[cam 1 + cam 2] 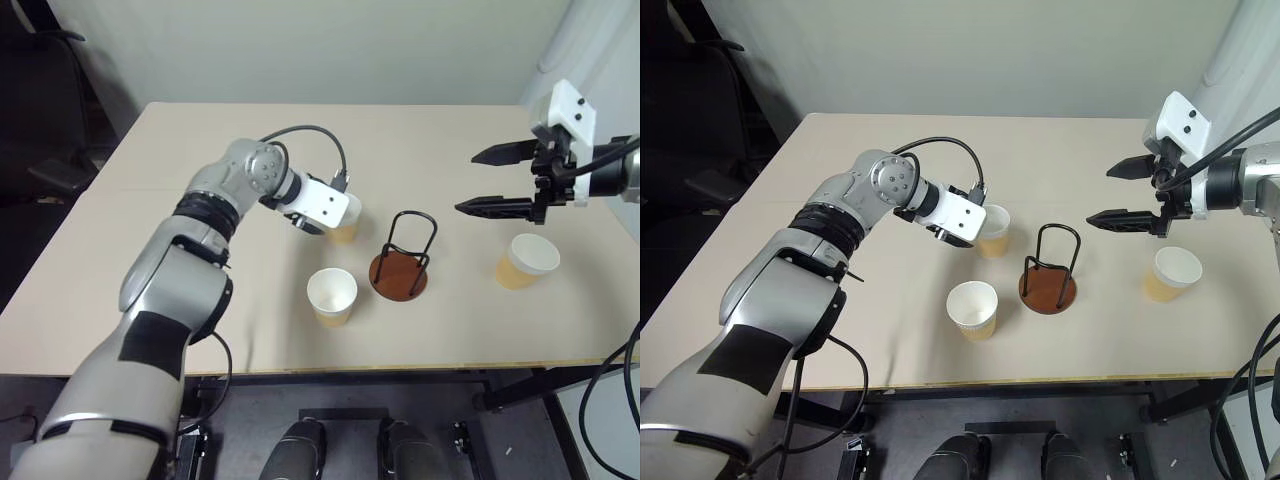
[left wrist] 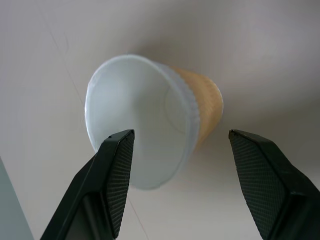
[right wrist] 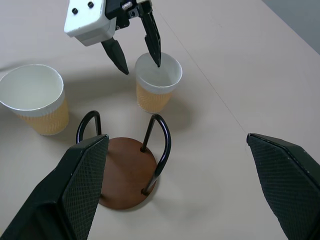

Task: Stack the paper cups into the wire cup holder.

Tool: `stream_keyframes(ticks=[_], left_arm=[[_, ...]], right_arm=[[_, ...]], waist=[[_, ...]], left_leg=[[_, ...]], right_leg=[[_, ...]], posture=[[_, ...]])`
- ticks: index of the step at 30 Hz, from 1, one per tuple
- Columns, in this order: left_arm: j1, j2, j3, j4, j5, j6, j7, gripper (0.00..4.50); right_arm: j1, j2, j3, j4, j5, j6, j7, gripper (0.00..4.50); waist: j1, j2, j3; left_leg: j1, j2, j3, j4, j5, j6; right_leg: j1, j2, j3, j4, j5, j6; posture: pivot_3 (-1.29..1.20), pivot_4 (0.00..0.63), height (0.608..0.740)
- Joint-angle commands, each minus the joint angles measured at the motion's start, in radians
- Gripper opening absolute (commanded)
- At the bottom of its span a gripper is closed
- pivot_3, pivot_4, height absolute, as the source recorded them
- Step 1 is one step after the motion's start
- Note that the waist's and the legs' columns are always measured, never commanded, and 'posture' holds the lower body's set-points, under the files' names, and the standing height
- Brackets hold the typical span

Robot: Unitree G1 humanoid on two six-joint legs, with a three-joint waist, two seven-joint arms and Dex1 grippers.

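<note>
Three tan-orange paper cups stand upright on the table. One paper cup (image 3: 157, 82) stands behind the wire cup holder (image 1: 400, 262), and my left gripper (image 3: 141, 67) hangs open over its rim, one finger above the white inside and the other outside the wall. In the left wrist view that cup (image 2: 150, 115) lies between the spread fingers. A second cup (image 1: 332, 296) stands in front, left of the holder. The third cup (image 1: 527, 260) is at the right, below my right gripper (image 1: 467, 182), which hovers open and empty.
The holder's reddish-brown base (image 3: 122, 175) carries black wire loops and holds nothing. The beige table (image 1: 200, 330) has its front edge close to the front cup. A dark chair (image 1: 45, 110) stands off the far left corner.
</note>
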Motion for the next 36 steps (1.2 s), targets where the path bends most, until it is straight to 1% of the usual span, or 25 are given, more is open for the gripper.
stream_keyframes(ticks=[1,3,4,6,9,10,12,13,18,21,25,32,36], left_arm=[[-0.039,-0.002,-0.002,0.005,0.010,-0.018,0.012,3.24],[-0.039,-0.006,-0.005,0.009,0.013,-0.033,0.007,3.24],[-0.039,-0.007,-0.008,0.009,0.015,-0.044,0.001,2.86],[-0.039,-0.010,-0.008,0.011,0.014,-0.055,-0.016,2.33],[-0.039,-0.013,0.000,0.015,0.004,-0.054,-0.055,1.21],[-0.039,-0.011,0.003,0.015,0.001,-0.051,-0.069,0.90],[-0.047,0.001,0.000,0.016,0.005,-0.050,-0.099,0.12],[-0.050,0.007,-0.002,0.017,0.009,-0.052,-0.108,0.02],[-0.074,0.045,0.024,0.021,-0.028,-0.050,-0.241,0.02],[-0.082,0.064,0.074,0.011,-0.110,-0.027,-0.403,0.02],[-0.106,0.096,0.105,-0.001,-0.177,0.004,-0.523,0.02],[-0.182,0.102,0.063,0.002,-0.315,0.073,-0.538,0.02],[-0.257,0.077,0.031,-0.008,-0.438,0.168,-0.538,0.02]], right_arm=[[-0.010,-0.015,-0.029,-0.029,0.011,-0.001,-0.006,4.48],[-0.010,-0.014,-0.029,-0.027,0.011,-0.002,-0.007,4.48],[-0.010,-0.015,-0.029,-0.026,0.010,-0.002,-0.007,4.50],[-0.010,-0.014,-0.028,-0.023,0.009,-0.004,-0.007,4.50],[-0.007,-0.015,-0.028,-0.020,0.008,-0.006,-0.006,4.50],[-0.006,-0.016,-0.028,-0.022,0.009,-0.005,-0.005,4.50],[0.002,-0.027,-0.022,-0.023,0.008,-0.006,0.009,4.50],[0.005,-0.032,-0.019,-0.023,0.008,-0.007,0.017,4.50],[0.021,-0.056,0.000,-0.001,-0.017,-0.071,0.064,4.50],[0.029,-0.067,0.008,0.012,-0.034,-0.127,0.096,4.50],[0.040,-0.087,0.015,0.020,-0.047,-0.191,0.148,4.50],[0.027,-0.081,0.012,0.028,-0.046,-0.217,0.173,4.50],[0.016,-0.082,0.011,0.030,-0.042,-0.208,0.181,4.50]], waist=[[-0.001,0.000,0.000],[0.000,0.000,0.000],[0.000,0.000,0.000],[0.000,0.000,0.000],[0.000,0.000,0.000],[0.000,0.000,0.000],[0.000,0.000,0.000],[0.001,0.000,0.000],[0.000,0.000,0.000],[0.000,0.000,0.000],[0.000,0.000,0.000],[0.000,0.000,0.000],[0.000,0.000,0.000]], left_leg=[[0.000,0.000,0.000,0.000,0.000,0.000],[0.000,0.000,0.000,0.000,0.000,0.000],[0.000,0.000,0.000,0.000,0.000,0.000],[0.000,0.000,0.000,0.001,0.000,0.000],[0.000,0.000,0.000,0.001,0.000,0.000],[0.000,0.000,0.000,0.001,0.000,0.000],[0.000,0.000,0.000,0.001,0.000,0.000],[0.000,0.000,0.000,0.001,0.000,0.000],[0.000,0.000,0.000,0.001,0.000,0.001],[0.000,0.000,0.000,0.001,0.000,0.001],[-0.001,0.000,-0.001,0.002,-0.001,0.001],[-0.002,0.000,0.000,0.004,-0.002,0.002],[-0.003,0.000,0.000,0.004,-0.002,0.003]], right_leg=[[0.000,0.000,0.000,0.000,0.000,0.000],[0.000,0.000,0.000,0.000,0.000,0.000],[0.000,0.001,-0.001,0.000,0.000,0.000],[0.000,0.000,0.000,0.000,0.000,0.000],[0.000,0.000,0.000,0.000,0.000,0.000],[0.000,0.001,0.000,0.000,0.000,0.000],[0.000,0.001,0.000,0.000,0.000,0.000],[0.000,0.001,-0.001,0.000,0.000,0.000],[0.000,0.000,0.000,0.000,0.000,0.000],[0.000,0.001,0.000,0.000,-0.001,-0.001],[0.000,0.001,0.000,0.000,-0.001,-0.001],[0.000,0.000,-0.001,0.000,-0.001,-0.002],[0.000,0.001,-0.001,-0.001,-0.001,-0.002]], posture=[[0.00,0.150,0.740],[0.00,0.150,0.740],[0.00,0.150,0.740],[0.00,0.150,0.740],[0.00,0.150,0.740],[0.00,0.150,0.740],[0.00,0.150,0.740],[0.00,0.150,0.740],[0.00,0.150,0.740],[0.00,0.150,0.740],[0.00,0.150,0.740],[0.00,0.150,0.740],[0.00,0.150,0.740]])
